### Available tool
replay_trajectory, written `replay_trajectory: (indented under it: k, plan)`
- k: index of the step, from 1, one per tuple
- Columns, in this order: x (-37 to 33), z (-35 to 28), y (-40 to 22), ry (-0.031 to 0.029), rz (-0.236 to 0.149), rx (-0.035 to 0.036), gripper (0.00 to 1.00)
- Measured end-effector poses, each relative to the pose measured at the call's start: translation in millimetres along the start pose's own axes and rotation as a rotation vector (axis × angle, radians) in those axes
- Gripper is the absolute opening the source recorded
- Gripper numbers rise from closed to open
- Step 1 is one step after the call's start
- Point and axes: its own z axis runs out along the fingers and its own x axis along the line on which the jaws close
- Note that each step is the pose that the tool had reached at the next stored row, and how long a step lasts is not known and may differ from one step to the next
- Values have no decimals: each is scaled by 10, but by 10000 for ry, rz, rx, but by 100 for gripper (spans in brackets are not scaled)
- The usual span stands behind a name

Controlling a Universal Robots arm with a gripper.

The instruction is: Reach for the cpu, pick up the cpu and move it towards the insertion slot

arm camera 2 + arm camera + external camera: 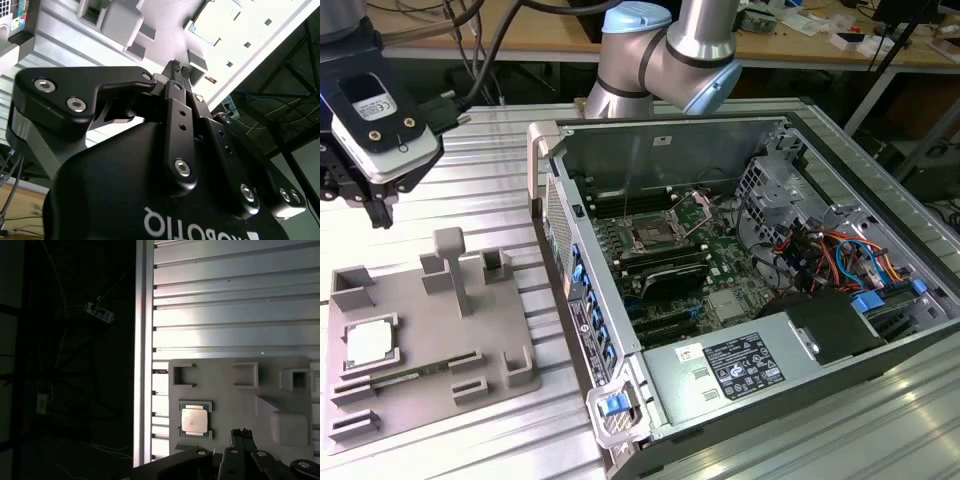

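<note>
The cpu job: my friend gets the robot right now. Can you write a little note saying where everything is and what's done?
Gripper: fingers shut together, holding nothing. It hangs in the air above the table, apart from the cpu.
The cpu: lying flat in its pocket on the grey holder plate, at the exterior view's left.
Insertion slot: on the board inside the open computer case, at the exterior view's right.
Done: no step shows as finished.
Left: the cpu is not yet reached, picked up, or moved toward the insertion slot.

Grey fixture plate [430, 335], open computer case [650, 150]
</note>
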Motion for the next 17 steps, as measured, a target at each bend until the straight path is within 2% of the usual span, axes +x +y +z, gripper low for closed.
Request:
replay_trajectory:
  k: [4, 17]
  plan:
    - [28, 0, 1, 1, -1, 0, 11]
    - [55, 1, 1, 11, 1, -1, 11]
